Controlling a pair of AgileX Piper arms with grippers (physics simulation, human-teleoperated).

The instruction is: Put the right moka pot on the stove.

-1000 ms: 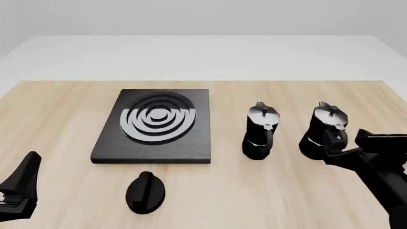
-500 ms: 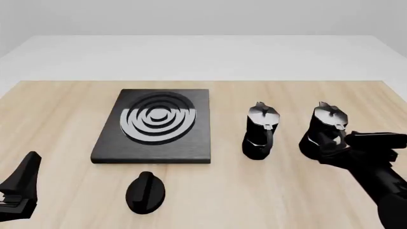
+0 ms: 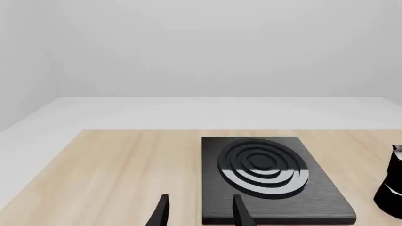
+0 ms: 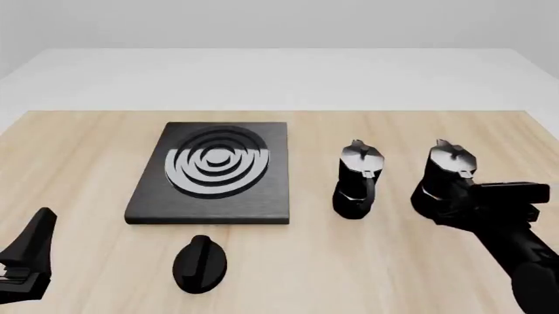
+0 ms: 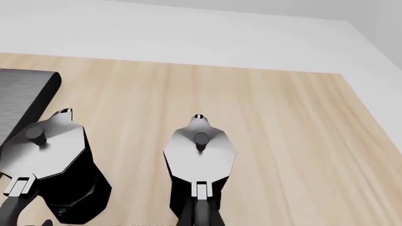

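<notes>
The step in hand looks like the approach to a grasp. The right moka pot [image 4: 448, 175] stands upright on the wooden counter [image 4: 78, 157], at the right end of a row, well to the right of the stove [image 4: 212, 173] and not yet lifted. A second moka pot [image 4: 358, 179] stands between the two.

The right gripper [image 4: 467, 196] sits at the near side of the right moka pot, level with its curved handle. In the right wrist view the pot is centred directly ahead, handle towards the camera. Whether its jaws are spread or clenched cannot be told; the fingers are hidden.

The left gripper [image 3: 199, 213] hangs low at the near left, jaws released and holding nothing, pointed at the stove.

Next, the right jaws would need to clench on the handle, then lift and carry leftward, clearing the second moka pot.
</notes>
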